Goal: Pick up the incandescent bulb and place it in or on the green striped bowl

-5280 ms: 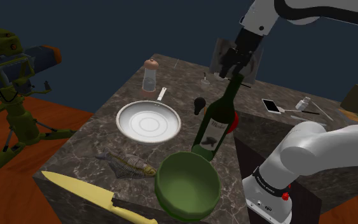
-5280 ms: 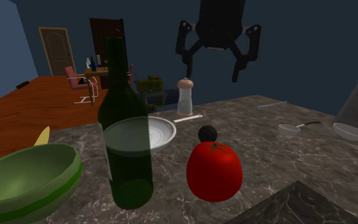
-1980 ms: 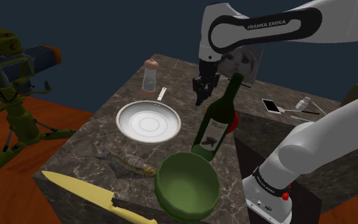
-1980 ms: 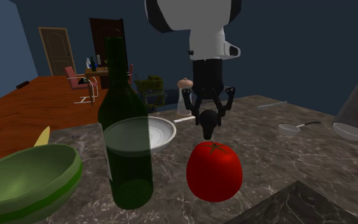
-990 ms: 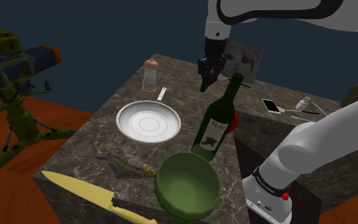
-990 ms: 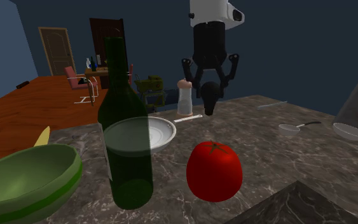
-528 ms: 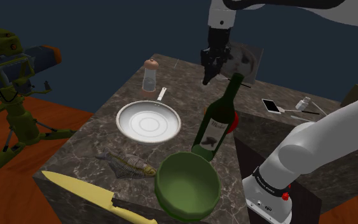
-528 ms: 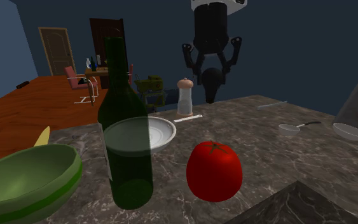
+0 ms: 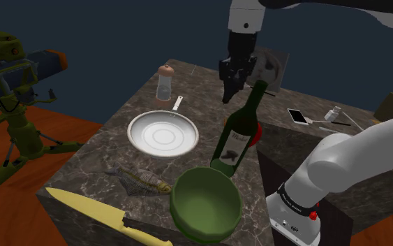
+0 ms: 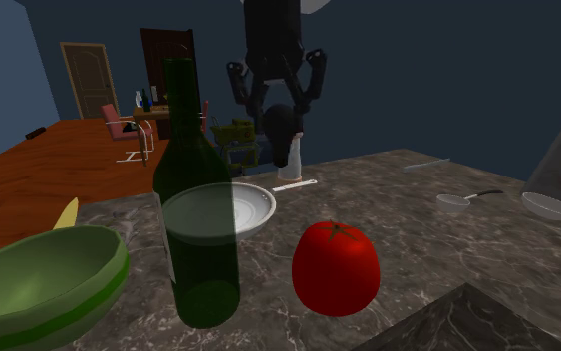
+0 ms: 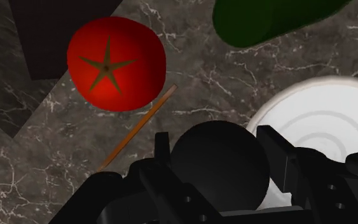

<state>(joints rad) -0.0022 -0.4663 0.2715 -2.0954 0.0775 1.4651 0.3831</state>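
The incandescent bulb [image 10: 280, 124] is a round black thing, and my gripper [image 10: 277, 132] is shut on it high above the marble counter [image 10: 437, 249]. In the wrist view the black fingers [image 11: 162, 153] clasp the bulb [image 11: 220, 164] from both sides. In the shoulder view the gripper [image 9: 227, 93] hangs just left of the green bottle's [image 9: 238, 131] neck. The green striped bowl [image 9: 205, 204] stands at the counter's near edge, below the bottle. In the second exterior view that bowl [image 10: 39, 284] sits at the lower left.
A red tomato [image 10: 336, 267] rests beside the tall green bottle [image 10: 196, 219]. A white plate [image 9: 162, 133], a pepper mill [image 9: 164, 82], a fish [image 9: 139, 180] and a yellow knife [image 9: 97, 215] lie on the shoulder view's left. A phone [image 9: 299, 116] lies at the right.
The gripper, still shut on the bulb, has risen a little and swung toward the second exterior view's left, now in front of the pepper mill.
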